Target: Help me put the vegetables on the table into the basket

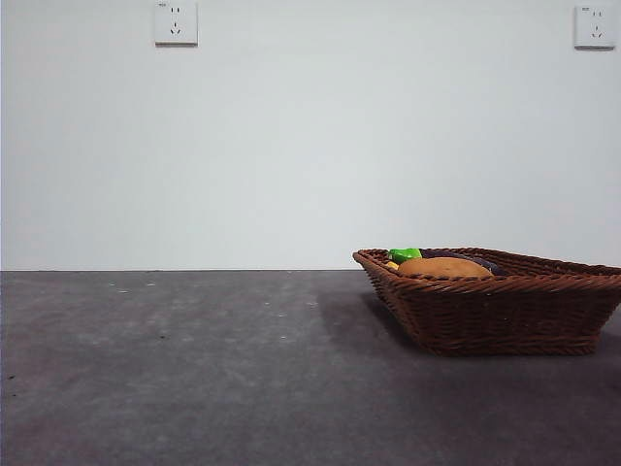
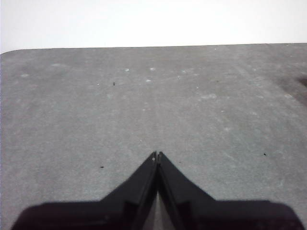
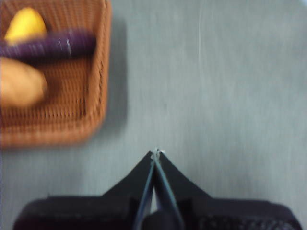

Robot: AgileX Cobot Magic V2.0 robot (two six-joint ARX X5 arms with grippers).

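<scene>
1. All 3 vegetables lie inside the basket [image 1: 505, 306] on the table [image 1: 175, 369]: potato [image 1: 444, 268], eggplant [image 3: 48, 44] and the yellow-orange one [image 3: 25, 25], so the task looks complete.
2. The right gripper [image 3: 156, 154] hangs over bare table beside the basket, jaws pressed together and holding nothing, likely because nothing remains to carry.
3. The left gripper [image 2: 157, 155] waits over bare table, clenched and likewise holding nothing.

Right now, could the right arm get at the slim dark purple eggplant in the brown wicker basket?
Probably yes: the eggplant lies uncovered in the open basket, the right gripper is empty, shut, over bare table beside it.
</scene>
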